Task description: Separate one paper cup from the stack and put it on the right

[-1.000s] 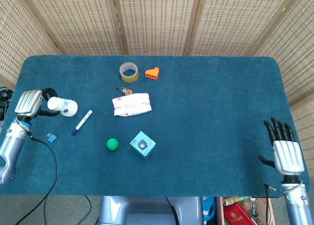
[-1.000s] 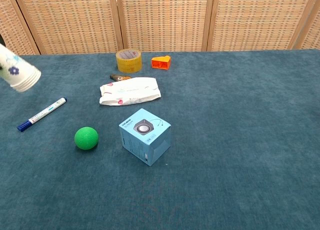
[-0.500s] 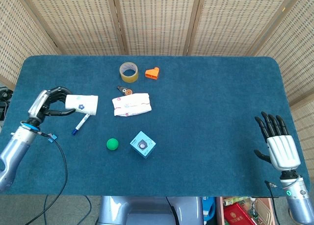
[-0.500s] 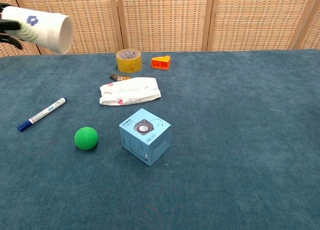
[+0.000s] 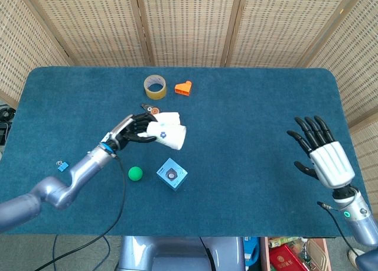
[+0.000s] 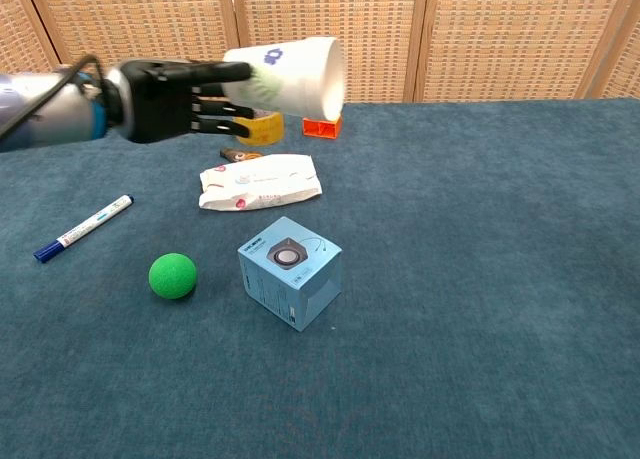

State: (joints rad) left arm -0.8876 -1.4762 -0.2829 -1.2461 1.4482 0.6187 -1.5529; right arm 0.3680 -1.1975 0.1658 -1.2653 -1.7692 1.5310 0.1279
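My left hand (image 5: 133, 130) (image 6: 180, 99) grips a white paper cup stack (image 5: 168, 135) (image 6: 290, 75) with a blue flower print. It holds the stack on its side in the air over the middle of the table, mouth pointing right. My right hand (image 5: 322, 156) hovers open at the table's right edge, fingers spread, far from the stack. The chest view does not show the right hand.
On the blue table (image 5: 254, 105) lie a tissue pack (image 6: 260, 181), a light blue box (image 5: 172, 174) (image 6: 290, 271), a green ball (image 5: 135, 174) (image 6: 173, 276), a marker (image 6: 83, 227), a tape roll (image 5: 155, 86) (image 6: 257, 121) and an orange piece (image 5: 183, 88) (image 6: 322, 126). A small blue clip (image 5: 61, 165) sits far left.
My left arm has swung the cup stack from the table's left edge to over the middle. My right hand has risen and drifted inward, fingers spreading.
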